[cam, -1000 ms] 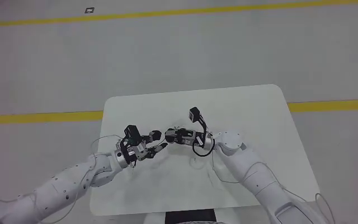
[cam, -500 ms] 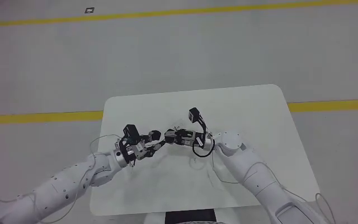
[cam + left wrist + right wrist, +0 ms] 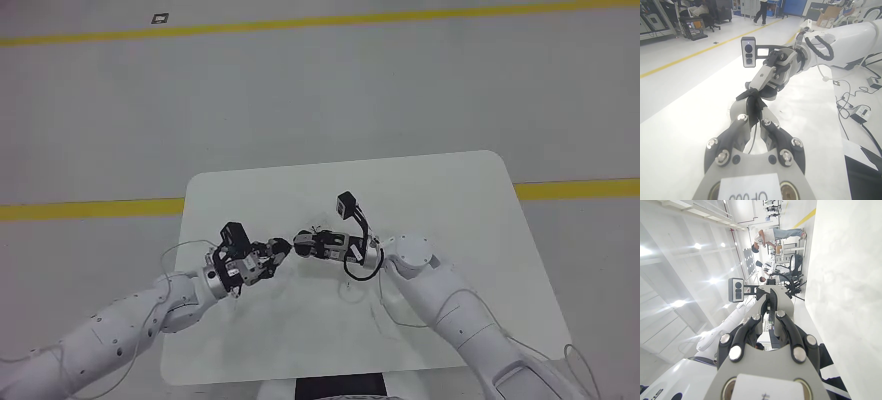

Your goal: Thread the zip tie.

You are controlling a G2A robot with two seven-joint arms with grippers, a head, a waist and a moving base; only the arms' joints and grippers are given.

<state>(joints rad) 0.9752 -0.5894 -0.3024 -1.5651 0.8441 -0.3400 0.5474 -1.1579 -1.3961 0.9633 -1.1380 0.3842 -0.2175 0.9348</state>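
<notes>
- Black plastic, the zip tie [image 3: 753,136], was pinched in my left gripper [image 3: 753,107]. Its fingers were drawn narrow around it, and a thin strand of the tie trailed back between them toward the palm.
- My right gripper [image 3: 771,291] was closed down as well, with the black ribbed pads of its fingers close together.
- From my left wrist I saw the two sets of fingertips meeting nose to nose, touching at a small dark bunch of the tie.
- Both grippers were above the white table [image 3: 450,200], near its middle and a little toward my left side, and the tie was held off the surface.
- From above, my left arm came in over the near left edge and my right arm over the near right, so the two grippers lay roughly in one line.
- Beyond the table, a yellow floor line [image 3: 90,210] ran out on either side.
</notes>
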